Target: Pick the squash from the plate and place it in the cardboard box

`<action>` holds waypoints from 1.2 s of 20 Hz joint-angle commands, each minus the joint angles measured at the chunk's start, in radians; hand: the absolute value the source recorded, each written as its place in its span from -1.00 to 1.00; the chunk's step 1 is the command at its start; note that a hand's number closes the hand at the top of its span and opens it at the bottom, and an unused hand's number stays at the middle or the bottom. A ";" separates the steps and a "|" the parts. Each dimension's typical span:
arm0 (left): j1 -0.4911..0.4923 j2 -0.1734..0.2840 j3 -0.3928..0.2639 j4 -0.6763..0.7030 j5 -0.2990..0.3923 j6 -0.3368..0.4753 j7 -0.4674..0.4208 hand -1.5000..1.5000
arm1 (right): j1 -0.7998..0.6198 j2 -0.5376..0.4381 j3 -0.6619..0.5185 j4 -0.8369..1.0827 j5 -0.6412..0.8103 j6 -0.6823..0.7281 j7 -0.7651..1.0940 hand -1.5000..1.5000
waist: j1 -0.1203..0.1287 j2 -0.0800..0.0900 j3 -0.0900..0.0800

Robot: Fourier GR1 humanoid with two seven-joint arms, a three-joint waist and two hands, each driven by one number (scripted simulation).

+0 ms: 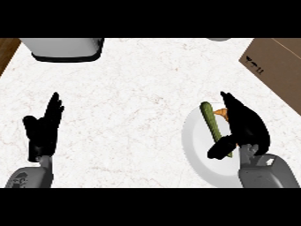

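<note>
Only 1 view is given, taken from the robot's head and facing steeply down onto the white marbled stone surface (133, 88). Both grey forearms enter from the lower edge, so the camera sits close above them. The brown cardboard box (286, 75) is cut by the right edge, a grey appliance (65, 48) by the top.

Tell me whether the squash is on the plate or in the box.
On the plate: the green squash lies along the white plate, partly under the right hand. The cardboard box stands apart, at right.
</note>
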 commanded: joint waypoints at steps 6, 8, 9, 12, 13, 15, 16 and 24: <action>-0.004 -0.032 0.013 0.035 -0.015 -0.021 -0.039 0.00 | -0.038 0.035 -0.016 0.074 0.062 0.065 0.028 -1.00 | 0.000 0.000 0.000; 0.009 -0.020 0.032 0.045 -0.021 -0.027 -0.041 0.00 | -0.006 0.034 -0.020 0.121 0.096 0.005 -0.036 -1.00 | 0.000 0.000 0.000; 0.076 -0.032 -0.004 -0.083 -0.036 -0.016 -0.005 0.00 | -0.026 0.004 -0.076 0.104 0.052 0.065 -0.039 -1.00 | 0.002 0.000 0.000; 0.032 -0.051 0.013 0.009 -0.044 -0.013 -0.055 0.00 | -0.063 0.024 -0.081 0.194 0.084 0.041 -0.063 -1.00 | 0.000 0.000 0.000; 0.003 -0.071 0.005 0.022 -0.051 0.004 -0.028 0.00 | -0.014 0.042 -0.054 0.182 0.106 -0.010 -0.090 -1.00 | -0.001 0.000 0.000; 0.041 -0.010 0.039 -0.056 -0.023 -0.057 0.024 0.00 | -0.061 0.056 -0.074 0.179 0.099 0.053 -0.043 -1.00 | 0.001 0.000 0.000; 0.036 -0.029 0.037 0.038 -0.030 -0.067 -0.068 0.00 | -0.030 0.036 -0.076 0.233 0.113 -0.011 -0.127 -1.00 | 0.000 0.001 0.000; 0.007 -0.048 0.060 0.042 -0.040 -0.049 -0.058 0.00 | -0.044 0.098 -0.063 0.354 0.181 -0.094 -0.156 -1.00 | 0.000 0.001 0.000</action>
